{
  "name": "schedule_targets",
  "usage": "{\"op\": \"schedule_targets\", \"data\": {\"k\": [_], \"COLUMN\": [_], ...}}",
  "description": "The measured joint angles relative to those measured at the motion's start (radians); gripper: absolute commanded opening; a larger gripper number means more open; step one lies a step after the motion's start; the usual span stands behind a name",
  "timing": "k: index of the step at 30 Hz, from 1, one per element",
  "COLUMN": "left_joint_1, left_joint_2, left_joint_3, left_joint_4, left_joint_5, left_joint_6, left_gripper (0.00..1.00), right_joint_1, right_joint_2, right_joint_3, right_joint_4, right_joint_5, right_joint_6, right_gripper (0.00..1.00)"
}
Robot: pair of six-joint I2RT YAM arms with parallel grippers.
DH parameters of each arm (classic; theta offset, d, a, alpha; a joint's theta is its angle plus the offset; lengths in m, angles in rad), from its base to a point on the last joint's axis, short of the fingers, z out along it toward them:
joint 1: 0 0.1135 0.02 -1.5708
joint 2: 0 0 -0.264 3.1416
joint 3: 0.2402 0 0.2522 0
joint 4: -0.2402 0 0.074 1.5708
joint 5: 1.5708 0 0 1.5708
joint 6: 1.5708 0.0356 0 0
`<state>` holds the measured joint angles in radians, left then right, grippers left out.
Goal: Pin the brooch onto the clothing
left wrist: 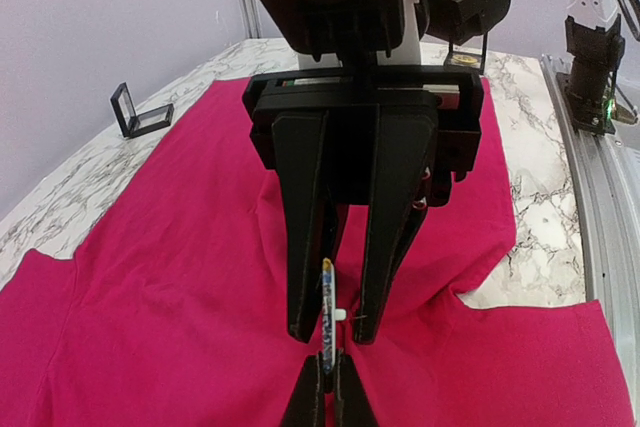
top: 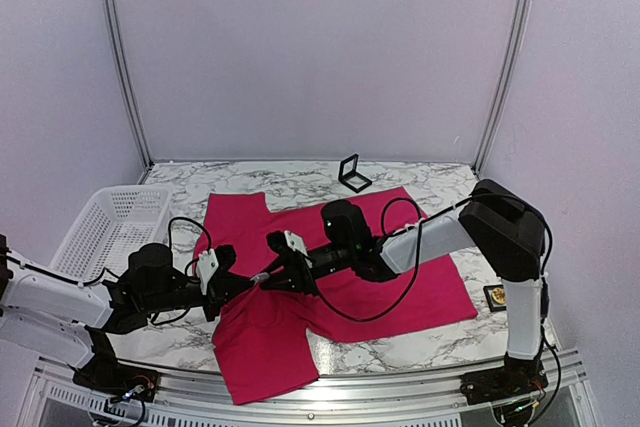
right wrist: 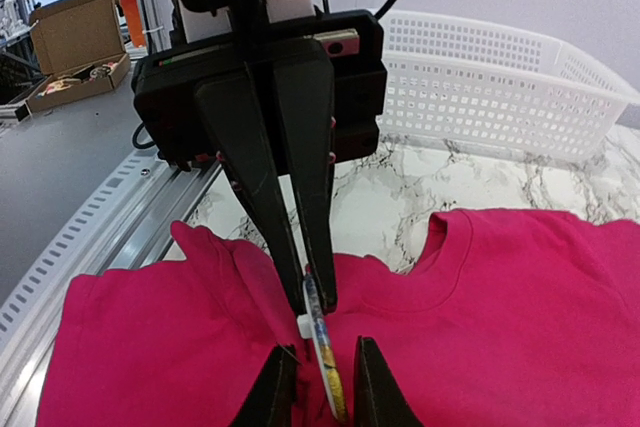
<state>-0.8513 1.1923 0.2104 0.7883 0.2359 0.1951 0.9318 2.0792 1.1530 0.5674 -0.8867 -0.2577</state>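
Observation:
The magenta-pink T-shirt (top: pixel 400 277) lies spread on the marble table, bunched up under the grippers. The brooch (left wrist: pixel 327 292) is a thin blue-and-gold disc seen edge-on, with a small white stud on its back; it also shows in the right wrist view (right wrist: pixel 330 377). My left gripper (left wrist: pixel 328 359) is shut on the brooch's edge and holds it upright just over the fabric. My right gripper (right wrist: pixel 322 349) faces it, open, with one finger on each side of the brooch. In the top view the two grippers (top: pixel 262 275) meet tip to tip over the shirt's left part.
A white plastic basket (top: pixel 110 222) stands at the table's left. A small open black case (top: pixel 352 174) sits behind the shirt. A small gold-and-black item (top: pixel 497 295) lies by the right arm's post. The metal rail runs along the near edge.

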Motion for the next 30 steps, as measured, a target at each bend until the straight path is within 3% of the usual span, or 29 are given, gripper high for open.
{"op": "schedule_targets", "data": {"k": [3, 8, 16, 23, 30], "left_joint_1": [0.0, 0.001, 0.001, 0.0, 0.0], "left_joint_2": [0.0, 0.0, 0.002, 0.005, 0.007], "left_joint_3": [0.0, 0.0, 0.0, 0.002, 0.002], "left_joint_4": [0.001, -0.008, -0.01, -0.007, -0.007], "left_joint_5": [0.001, -0.001, -0.002, -0.001, -0.003], "left_joint_6": [0.003, 0.006, 0.011, 0.016, 0.016], "left_gripper": [0.0, 0.0, 0.0, 0.0, 0.0], "right_joint_1": [0.0, 0.0, -0.001, 0.002, 0.002], "right_joint_2": [0.001, 0.014, 0.023, 0.024, 0.025], "right_joint_3": [0.009, 0.022, 0.049, 0.058, 0.063], "right_joint_4": [-0.004, -0.021, -0.063, -0.071, -0.083], "right_joint_5": [-0.004, -0.024, -0.018, -0.001, 0.01], "right_joint_6": [0.003, 0.003, 0.008, 0.014, 0.019], "right_gripper": [0.04, 0.02, 0.12, 0.13, 0.02]}}
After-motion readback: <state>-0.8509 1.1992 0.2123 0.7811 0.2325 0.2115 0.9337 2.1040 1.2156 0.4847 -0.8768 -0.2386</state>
